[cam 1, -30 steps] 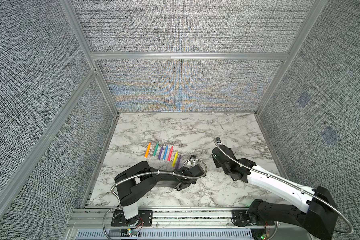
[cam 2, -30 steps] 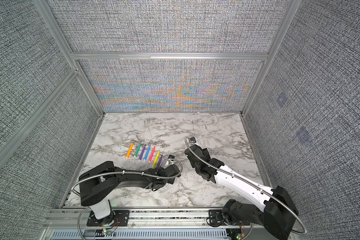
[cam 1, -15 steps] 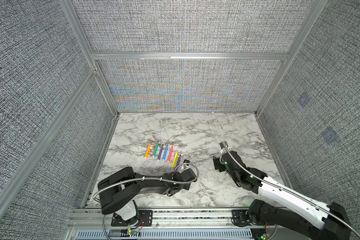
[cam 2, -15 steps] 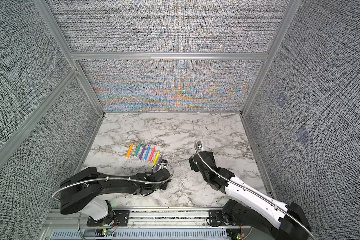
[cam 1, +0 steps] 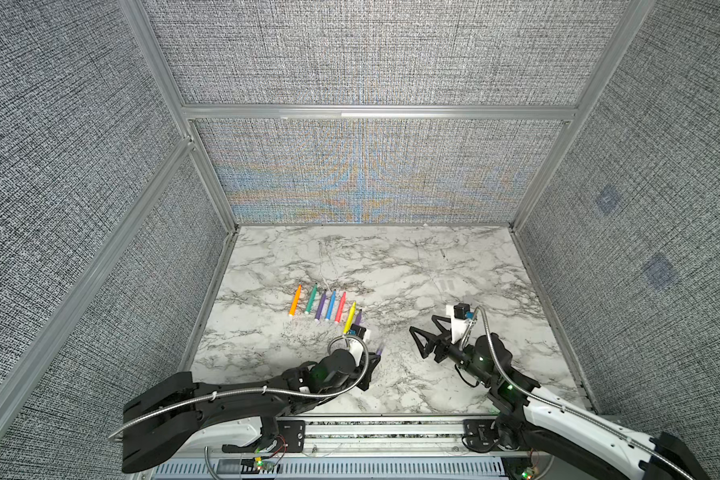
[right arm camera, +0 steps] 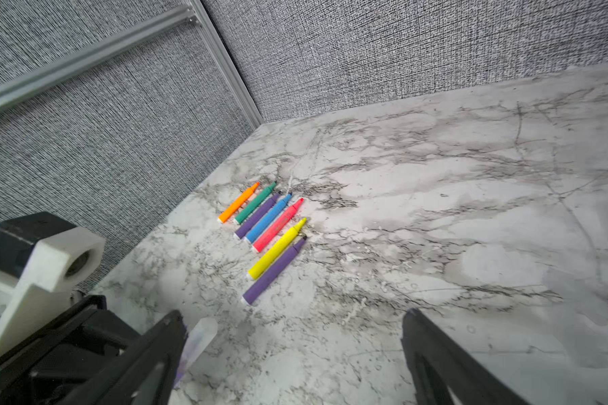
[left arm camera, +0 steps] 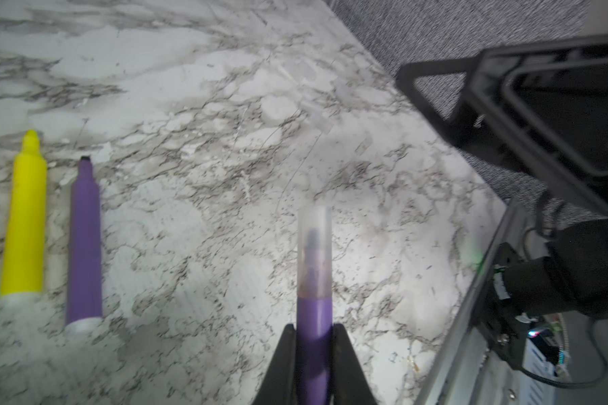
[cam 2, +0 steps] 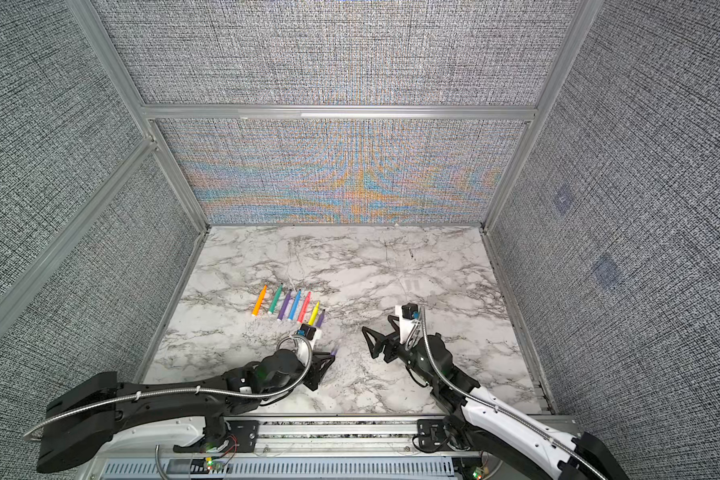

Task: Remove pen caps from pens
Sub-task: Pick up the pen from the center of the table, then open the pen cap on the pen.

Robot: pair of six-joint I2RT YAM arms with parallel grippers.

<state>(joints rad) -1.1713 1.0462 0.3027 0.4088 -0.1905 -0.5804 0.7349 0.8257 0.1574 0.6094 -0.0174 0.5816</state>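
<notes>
Left gripper (left arm camera: pixel 313 331) is clamping a capped purple pen (left arm camera: pixel 314 315) near the row of uncapped pens (cam 1: pixel 327 305); right gripper (cam 1: pixel 421 323) is hovering farther from that row, jaws spread wide, empty

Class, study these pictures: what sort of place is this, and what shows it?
Probably a robot test cell: fabric wall panels in an aluminium frame enclose a marble-patterned tabletop, with a left arm and a right arm mounted at its front edge.

You have a white marble bench (cam 1: pixel 395 257) (grey-veined, finely scuffed) filling the lower middle of both top views, with grey woven wall panels (cam 1: pixel 371 54) framed by aluminium bars (cam 1: pixel 375 112) above and beside it.
</notes>
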